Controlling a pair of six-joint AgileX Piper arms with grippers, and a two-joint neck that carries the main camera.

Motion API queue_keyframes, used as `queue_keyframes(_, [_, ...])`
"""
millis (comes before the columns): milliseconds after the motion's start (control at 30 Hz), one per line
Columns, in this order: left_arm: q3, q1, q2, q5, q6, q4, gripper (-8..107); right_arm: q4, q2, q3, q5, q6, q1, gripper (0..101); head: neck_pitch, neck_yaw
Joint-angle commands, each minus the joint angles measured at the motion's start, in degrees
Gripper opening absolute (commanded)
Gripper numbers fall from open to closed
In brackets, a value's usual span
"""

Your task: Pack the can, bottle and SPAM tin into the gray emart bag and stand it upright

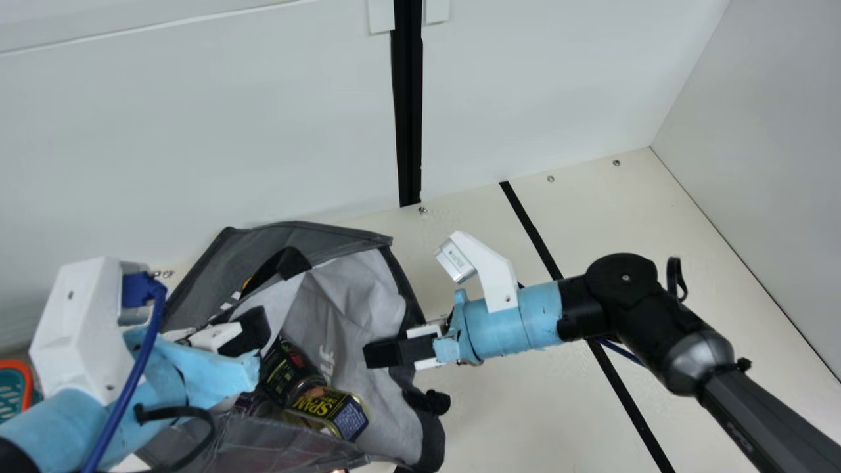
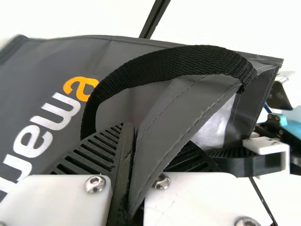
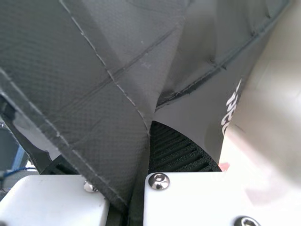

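The SPAM tin [image 1: 328, 408] lies against a dark can [image 1: 284, 373] inside the gray emart bag [image 1: 361, 282]; a purple item [image 1: 253, 405] beside them is mostly hidden, too obscured to identify. The left hand [image 1: 253, 332] and right hand [image 1: 382, 353] each clamp the bag's fabric above the bench [image 1: 512, 407].

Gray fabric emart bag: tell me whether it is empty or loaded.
Loaded: the bag holds a black cylindrical can and the rectangular metal SPAM tin, both showing through its open mouth.

Orange-and-white emart lettering [image 2: 49, 123] stands on the gray bag [image 2: 136, 54], yellow SPAM lettering [image 1: 320, 406] on the tin [image 1: 350, 419].
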Motion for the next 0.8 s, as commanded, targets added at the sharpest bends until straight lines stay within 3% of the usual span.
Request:
queue_keyframes(0, [0.0, 0.1, -0.5, 0.3, 1.0, -0.6, -8, 0.5, -1.8, 0.3, -0.1, 1.4, -0.3, 0, -1.3, 0.0])
queue_keyframes(433, [-1.9, 0.0, -4.3, 5.1, 6.0, -2.2, -8, 2.5, -12.8, 1.4, -0.1, 10.7, -2.7, 0, -1.3, 0.0])
queue_keyframes(767, [-6.0, -0.5, -6.2, 10.9, 7.8, -2.2, -8, 4.3, -20.4, -0.5, -0.1, 18.7, -4.0, 0, -1.3, 0.0])
